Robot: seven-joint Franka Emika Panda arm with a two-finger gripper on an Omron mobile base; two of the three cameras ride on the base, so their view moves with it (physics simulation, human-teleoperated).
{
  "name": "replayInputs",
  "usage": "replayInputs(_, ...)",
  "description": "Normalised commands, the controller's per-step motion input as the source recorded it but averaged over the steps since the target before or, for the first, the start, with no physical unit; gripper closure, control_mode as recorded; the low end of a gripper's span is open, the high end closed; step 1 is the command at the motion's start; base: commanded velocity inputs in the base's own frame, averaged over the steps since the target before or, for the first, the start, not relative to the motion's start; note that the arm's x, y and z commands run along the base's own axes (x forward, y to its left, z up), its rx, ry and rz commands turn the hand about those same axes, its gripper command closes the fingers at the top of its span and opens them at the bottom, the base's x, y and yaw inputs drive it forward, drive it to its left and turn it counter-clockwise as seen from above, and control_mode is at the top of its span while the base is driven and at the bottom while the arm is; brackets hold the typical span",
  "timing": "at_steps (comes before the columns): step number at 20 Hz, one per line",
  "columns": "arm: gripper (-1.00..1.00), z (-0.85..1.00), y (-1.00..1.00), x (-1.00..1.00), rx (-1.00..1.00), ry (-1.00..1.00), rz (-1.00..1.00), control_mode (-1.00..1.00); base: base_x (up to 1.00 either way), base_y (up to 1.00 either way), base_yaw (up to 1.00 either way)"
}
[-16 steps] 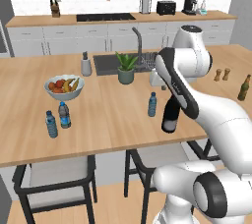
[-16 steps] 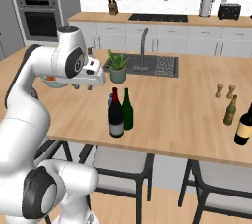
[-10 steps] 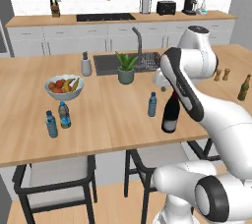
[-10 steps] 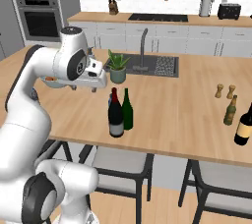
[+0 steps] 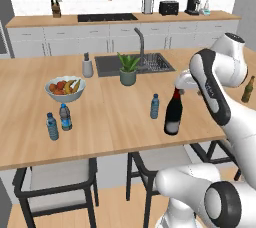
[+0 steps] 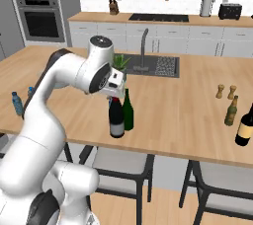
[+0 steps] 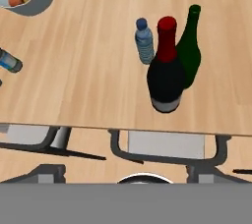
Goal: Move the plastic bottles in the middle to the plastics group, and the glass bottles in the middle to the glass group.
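Three bottles stand bunched in the middle of the wooden island (image 5: 110,122), near its front edge, and I place everything else from the dark red-capped bottle (image 7: 166,73) at the front of that bunch. The gripper (image 6: 114,92) hovers just above and a little in front of that red cap, its fingers spread nearly as wide as they go and holding nothing. Touching or almost touching the dark bottle's far side stands the green wine bottle (image 7: 189,48), and just beside it toward the fruit bowl (image 5: 65,88) is the small blue-capped water bottle (image 7: 144,41). Far along the island, to the robot's right of the dark bottle, waits the glass group: the amber bottle (image 6: 231,111) and the yellow-labelled wine bottle (image 6: 244,126). Far to its left, the plastics pair (image 5: 58,121) sits in front of the bowl. To grip well, I would descend straight, centre the fingers on one neck or body, and keep clear of the crowded neighbours so none topples.
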Motion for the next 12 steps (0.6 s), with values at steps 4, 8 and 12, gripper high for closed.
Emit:
replayInputs(4,-1.00,-0.05,-0.37,0.40,0.06,0.04,0.01,-1.00,0.00,0.00,0.00)
replayInputs(8,-1.00,-0.20,-0.08,0.64,-0.04,0.00,0.00,-1.00,0.00,0.00,0.00)
replayInputs(12,-1.00,-0.17,0.14,0.68,-0.12,0.00,0.00,-1.00,0.00,0.00,0.00)
